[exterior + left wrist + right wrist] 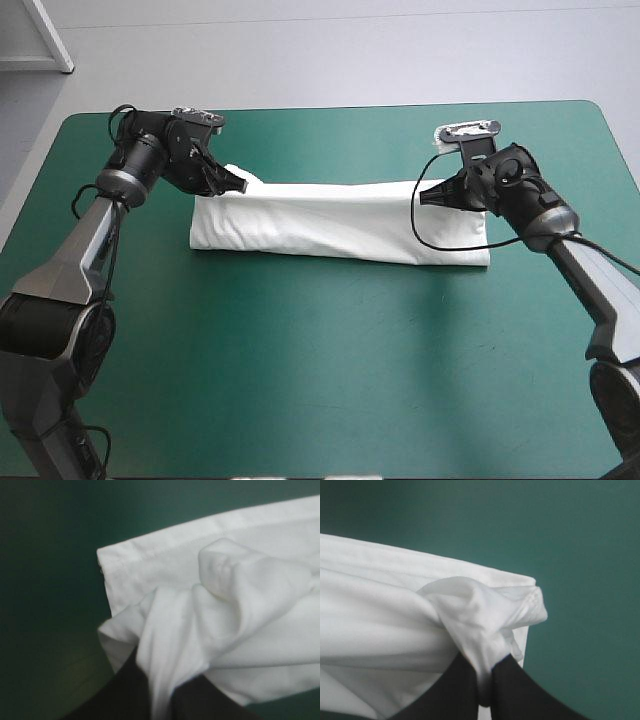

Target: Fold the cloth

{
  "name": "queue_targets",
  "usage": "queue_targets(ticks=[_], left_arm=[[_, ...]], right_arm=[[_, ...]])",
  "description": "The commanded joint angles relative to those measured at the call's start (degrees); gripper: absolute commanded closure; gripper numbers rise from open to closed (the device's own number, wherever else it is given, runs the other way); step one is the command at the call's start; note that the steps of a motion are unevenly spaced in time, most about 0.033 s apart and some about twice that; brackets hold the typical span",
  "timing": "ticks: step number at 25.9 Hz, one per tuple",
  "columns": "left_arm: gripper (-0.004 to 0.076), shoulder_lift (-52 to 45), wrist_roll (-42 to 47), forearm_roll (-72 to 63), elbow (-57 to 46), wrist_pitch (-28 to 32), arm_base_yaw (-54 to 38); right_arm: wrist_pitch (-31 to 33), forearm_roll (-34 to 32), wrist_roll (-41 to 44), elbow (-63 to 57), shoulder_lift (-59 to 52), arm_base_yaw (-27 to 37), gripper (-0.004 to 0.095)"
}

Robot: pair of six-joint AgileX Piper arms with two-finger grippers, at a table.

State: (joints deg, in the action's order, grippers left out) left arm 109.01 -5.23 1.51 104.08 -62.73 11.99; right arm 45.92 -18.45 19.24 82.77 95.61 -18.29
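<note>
Stretching across the middle of the teal-green surface (320,380), the folded white T-shirt (340,225) lies as a long band. The left hand (243,183) pinches its far-left corner, and the right hand (421,195) is clenched on its far edge near the right end.

left hand (243,184) clamped | right hand (420,196) clamped (both raised, tips inward)

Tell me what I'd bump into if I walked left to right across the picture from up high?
teal-green cover → left hand, pinching the T-shirt's left end → the long white T-shirt → right hand, pinching near its right end → more cover
</note>
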Motion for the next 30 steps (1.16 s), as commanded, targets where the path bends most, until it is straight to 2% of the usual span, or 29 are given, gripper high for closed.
queue_targets(ticks=[1,4,6,8,12,14,15,19,21,22,23,24,27,28,29,30], left_arm=[[0.0732,0.4,0.1,0.9,2.9,4.9,-0.6],[0.0731,3.6,0.1,0.8,2.9,9.5,-0.6],[0.0706,5.5,0.1,0.7,2.9,12.2,-0.6],[0.0621,7.1,0.6,0.7,2.9,13.8,-0.6],[0.0369,7.7,1.2,0.8,3.3,13.6,-0.6],[0.0264,7.0,1.2,1.3,4.5,12.0,-0.6],[0.0246,6.6,1.2,1.4,5.7,10.7,-0.6],[0.0267,4.9,2.5,2.1,12.8,4.3,-0.6],[0.0293,3.9,4.2,0.5,19.1,-1.4,-0.6],[0.0335,3.6,4.2,-2.0,22.4,-5.2,-0.6],[0.0366,3.6,4.1,-3.7,23.6,-6.7,-0.6],[0.0454,3.6,3.3,-7.3,24.3,-8.8,-0.5],[0.0604,4.1,0.9,-10.8,24.3,-10.9,0.7],[0.0687,4.5,0.5,-11.8,24.2,-11.1,2.0],[0.0733,5.0,0.2,-12.2,24.1,-10.7,3.1],[0.0731,5.5,0.2,-12.3,23.6,-9.8,4.8]], right_arm=[[-5.3,-2.6,0.0,2.1,0.8,0.9,0.0927],[-8.5,-2.4,0.2,2.1,4.1,0.9,0.0923],[-10.3,-1.9,0.3,2.1,6.3,0.9,0.0876],[-11.3,-1.9,1.1,2.1,7.9,0.9,0.0767],[-11.6,-2.4,2.4,2.1,8.2,0.9,0.0375],[-11.6,-2.4,2.4,2.2,6.2,0.9,0.0251],[-11.6,-2.4,2.4,2.2,5.1,0.9,0.0223],[-10.4,-2.8,2.1,2.2,-1.7,0.9,0.0211],[-7.3,-4.7,2.1,2.2,-6.2,0.9,0.0211],[-3.9,-6.7,2.1,2.2,-8.6,0.9,0.0211],[-1.9,-7.5,2.1,2.2,-9.5,1.0,0.0211],[1.9,-8.3,2.1,2.2,-10.6,1.5,0.0211],[3.8,-8.0,2.1,1.0,-12.3,2.8,0.0211],[3.6,-7.6,2.1,-1.1,-13.6,3.7,0.0211],[3.5,-7.2,2.1,-2.9,-14.2,4.5,0.0211],[3.4,-5.6,1.8,-5.5,-14.9,6.1,0.0214]])
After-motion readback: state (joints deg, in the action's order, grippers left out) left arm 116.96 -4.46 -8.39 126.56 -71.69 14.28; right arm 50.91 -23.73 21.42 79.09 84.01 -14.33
